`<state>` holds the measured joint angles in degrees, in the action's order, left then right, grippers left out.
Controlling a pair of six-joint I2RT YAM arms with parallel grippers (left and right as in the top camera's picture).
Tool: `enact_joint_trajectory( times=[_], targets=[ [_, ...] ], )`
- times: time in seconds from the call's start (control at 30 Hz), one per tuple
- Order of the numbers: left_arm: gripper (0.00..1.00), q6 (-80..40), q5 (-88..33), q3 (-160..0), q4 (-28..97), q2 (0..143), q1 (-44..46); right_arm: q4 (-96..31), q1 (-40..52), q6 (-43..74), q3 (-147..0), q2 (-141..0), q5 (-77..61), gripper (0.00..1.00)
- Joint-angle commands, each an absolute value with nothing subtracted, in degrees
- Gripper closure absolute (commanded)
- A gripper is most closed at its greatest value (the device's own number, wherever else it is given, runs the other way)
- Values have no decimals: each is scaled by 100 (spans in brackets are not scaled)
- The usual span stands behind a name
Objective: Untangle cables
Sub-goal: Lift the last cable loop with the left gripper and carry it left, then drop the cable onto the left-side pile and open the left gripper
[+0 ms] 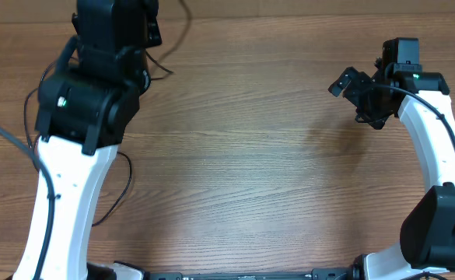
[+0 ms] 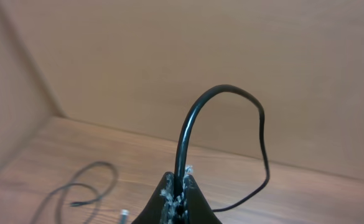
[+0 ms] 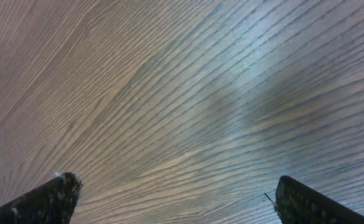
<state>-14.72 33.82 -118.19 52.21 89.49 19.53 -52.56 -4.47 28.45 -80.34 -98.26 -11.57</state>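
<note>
Near the tabletop's [image 1: 243,171] far left corner, the left gripper [image 2: 177,202] pinched a black cable [image 2: 194,112] that arched up from its fingertips. A second looped cable [image 2: 88,180] lay flat nearby. Toward the right edge, the right gripper [image 3: 177,186] hovered, fingers spread wide.

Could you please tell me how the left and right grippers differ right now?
The left gripper is shut on a thin black cable; the right gripper is wide open and empty. The left gripper faces the tan wall; the right gripper faces down at the wooden table. Both are black and scuffed.
</note>
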Motion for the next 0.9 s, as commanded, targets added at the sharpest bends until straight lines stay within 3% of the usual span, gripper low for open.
enact_joint_trajectory(
  times=[0.0,0.2,0.33,0.47,0.73,0.8,0.87],
  targets=[
    [96,-1393,4091,-11861,5155,9229,1581,-5238,-458,2829,-8068,-9784,-1114,0],
    [96,-1529,4086,-11861,5290,9679,727,-5238,-458,2829,-8068,-9784,-1114,0],
    [96,-2344,4029,-11858,5627,9894,209,-5238,-458,2829,-8068,-9784,-1114,0],
    [96,-3199,3542,-11824,6023,10020,-281,-5238,-458,2829,-8068,-9784,-1114,0],
    [96,-3785,2696,-11695,6674,10106,-1186,-5238,-458,2829,-8068,-9784,-1114,0],
    [91,-3839,2694,-11671,6790,10106,-1358,-5238,-458,2829,-8068,-9784,-1114,0],
    [74,-3841,2694,-11671,6904,10114,-1520,-5238,-458,2829,-8068,-9784,-1114,0]
  ],
)
